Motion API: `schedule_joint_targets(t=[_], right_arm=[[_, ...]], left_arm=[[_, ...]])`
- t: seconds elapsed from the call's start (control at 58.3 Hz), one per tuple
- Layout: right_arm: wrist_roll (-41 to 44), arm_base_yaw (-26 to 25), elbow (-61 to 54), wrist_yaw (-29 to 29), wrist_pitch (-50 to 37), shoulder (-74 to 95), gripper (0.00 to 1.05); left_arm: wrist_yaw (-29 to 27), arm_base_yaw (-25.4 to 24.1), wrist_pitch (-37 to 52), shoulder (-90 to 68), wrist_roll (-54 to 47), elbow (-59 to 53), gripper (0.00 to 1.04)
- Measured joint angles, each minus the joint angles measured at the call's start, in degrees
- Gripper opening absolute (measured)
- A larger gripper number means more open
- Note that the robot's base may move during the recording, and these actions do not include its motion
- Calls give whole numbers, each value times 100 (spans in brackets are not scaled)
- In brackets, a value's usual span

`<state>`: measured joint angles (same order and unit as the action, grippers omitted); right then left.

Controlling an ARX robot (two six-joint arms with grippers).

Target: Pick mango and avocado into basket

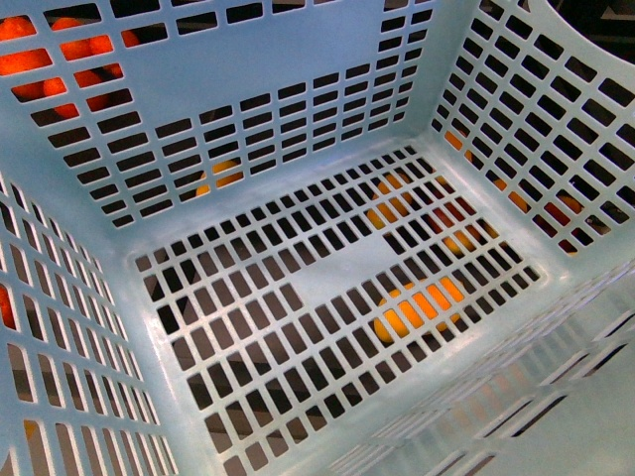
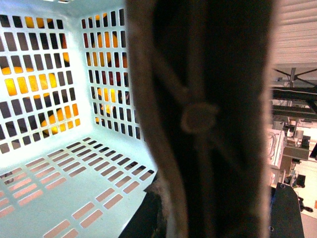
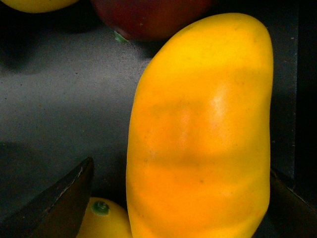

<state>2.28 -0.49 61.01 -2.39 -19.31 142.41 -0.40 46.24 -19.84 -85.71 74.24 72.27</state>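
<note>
1. In the right wrist view we find the right gripper (image 3: pixel 181 166) spread wide, with one dark finger at each side of the smooth, elongated yellow-to-orange mango (image 3: pixel 198 129). One finger stands clearly apart from the fruit. The other sits just beside it, and we cannot tell whether it touches.
2. The mango lies lengthwise between the fingers on a dark grey matte surface (image 3: pixel 64 89), outside the basket.
3. A small yellow fruit with a green stem end (image 3: pixel 106 223) sits against or just beside the mango, next to the finger that stands apart. Further off we note a dark red rounded fruit (image 3: pixel 148 17) and a second yellow fruit (image 3: pixel 34 4), both cut by the frame edge.
4. In the left wrist view the nearest thing is the brownish-pink swing handle (image 2: pixel 208 119), blurred and crossing the whole frame. Dark parts of the left gripper (image 2: pixel 213 220) show at both sides of it. We cannot tell whether the jaws clamp it.
5. Behind the handle we see the inside of the light blue rectangular plastic basket (image 2: pixel 80 59): first the slotted floor, then two slotted walls meeting at a corner. Yellow fruit outside (image 2: pixel 29 84) shows through the wall slots.
6. The front view looks down into the same basket. Orange fruit below (image 1: pixel 422 307) shows through the floor slots, and orange-red fruit beyond (image 1: pixel 60 55) through the far wall.
</note>
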Motion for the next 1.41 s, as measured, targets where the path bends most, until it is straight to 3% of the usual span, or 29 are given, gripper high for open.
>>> schedule_joint_targets(t=[0.583, 0.703, 0.927, 1.407], right_arm=[[-31, 46, 378, 278, 291, 205, 95], [-13, 46, 396, 319, 293, 223, 89], [81, 2, 417, 367, 291, 236, 65], [114, -61, 282, 245, 157, 144, 62]], left_arm=[[4, 0, 0, 0, 2, 0, 4], [0, 0, 0, 0, 0, 0, 4], [2, 0, 0, 0, 0, 0, 4], [2, 0, 0, 0, 0, 0, 4]])
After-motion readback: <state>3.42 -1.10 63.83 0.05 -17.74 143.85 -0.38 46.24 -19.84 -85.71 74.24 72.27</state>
